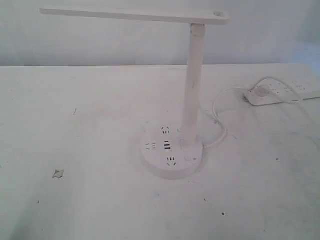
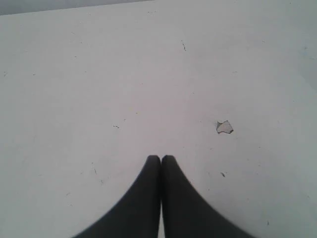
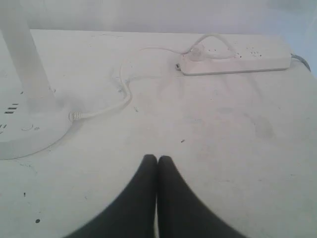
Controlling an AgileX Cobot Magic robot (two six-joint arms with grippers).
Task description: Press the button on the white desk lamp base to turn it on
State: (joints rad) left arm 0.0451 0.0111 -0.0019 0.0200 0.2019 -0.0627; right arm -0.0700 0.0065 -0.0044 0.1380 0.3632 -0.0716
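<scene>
The lamp base (image 1: 154, 161) is placed near the middle of the desk (image 1: 75, 210), and the button (image 1: 188, 159) is seen on its near right part. The left end effector (image 2: 160, 159) and the right end effector (image 3: 157, 158) are both closed, with nothing gripped.

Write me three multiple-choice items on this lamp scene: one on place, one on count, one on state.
1. On the lamp base, the button sits on: A the top face; B the side wall; C the underside.
2. The base's socket-hole groups number: A two; B three; C five.
3. The left tool and right tool are: A both shut; B both open; C one open.
1 A, it shows on the top face. 2 B, three groups surround the USB ports. 3 A, each tool's tips touch.
</scene>
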